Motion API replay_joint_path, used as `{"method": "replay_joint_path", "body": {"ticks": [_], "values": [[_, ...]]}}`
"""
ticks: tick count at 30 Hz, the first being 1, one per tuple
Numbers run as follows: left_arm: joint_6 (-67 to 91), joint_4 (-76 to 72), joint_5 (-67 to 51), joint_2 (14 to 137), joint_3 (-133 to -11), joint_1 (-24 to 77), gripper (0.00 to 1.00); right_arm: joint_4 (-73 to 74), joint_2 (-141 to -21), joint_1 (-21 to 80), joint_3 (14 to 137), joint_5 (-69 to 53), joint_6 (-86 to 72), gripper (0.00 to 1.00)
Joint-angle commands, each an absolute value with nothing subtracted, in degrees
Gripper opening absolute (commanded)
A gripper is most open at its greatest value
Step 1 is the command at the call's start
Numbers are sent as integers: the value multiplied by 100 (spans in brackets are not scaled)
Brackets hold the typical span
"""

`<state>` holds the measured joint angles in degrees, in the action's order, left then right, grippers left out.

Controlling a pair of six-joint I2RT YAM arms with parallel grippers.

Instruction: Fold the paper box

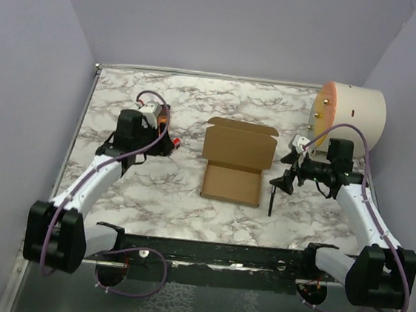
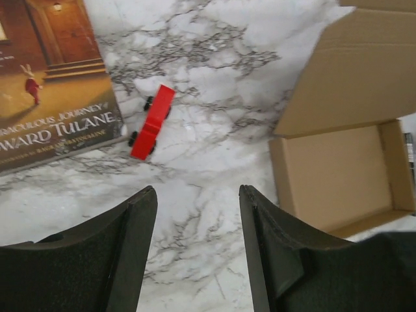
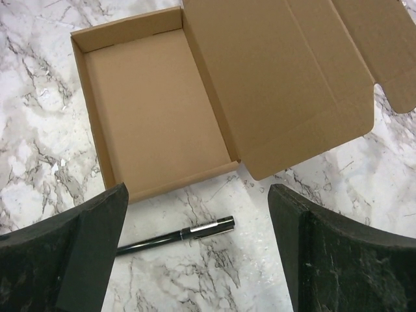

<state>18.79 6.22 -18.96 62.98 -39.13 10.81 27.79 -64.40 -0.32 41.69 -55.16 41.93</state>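
right pincer (image 3: 198, 188) wide, empty; left pincer (image 2: 197, 188) parted, empty | paper box (image 3: 156, 110) just ahead: looks light, stiff card | I'd take lid (image 3: 279, 78) by its free edge

The top camera sits high behind my two bases and looks down and forward over the whole marble table (image 1: 174, 197), far enough off to take in both arms and the side walls. My left wrist camera looks steeply down past my left gripper (image 2: 197, 192), close above the tabletop, with the paper box (image 2: 344, 172) at its right edge. My right wrist camera looks down past my right gripper (image 3: 198, 192), nearer still, the box filling its upper half. All three views share the box; the top and right views also share the pen (image 3: 177, 236)
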Motion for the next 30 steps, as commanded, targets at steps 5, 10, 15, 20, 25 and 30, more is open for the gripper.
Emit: {"method": "replay_joint_path", "body": {"ticks": [5, 10, 15, 20, 25, 30], "values": [[420, 2254, -873, 8321, -5986, 1213, 55, 3027, -6500, -81, 4136, -5527, 4518, 87], [44, 2539, -126, 9143, -6626, 1773, 55, 3019, -6565, -88, 4127, -5468, 4560, 87], [-344, 2557, 676, 9670, -6836, 2159, 54, 3006, -6565, -88, 4113, -5476, 4561, 87], [-548, 2585, 793, 9996, -6998, 2180, 53, 2993, -6649, -88, 4113, -5475, 4576, 87], [-615, 2468, 626, 10178, -6987, 2164, 51, 2989, -6685, -88, 4112, -5467, 4585, 87], [-624, 2520, 424, 10357, -6966, 2136, 40, 2980, -6688, -86, 4107, -5459, 4588, 87]]}}
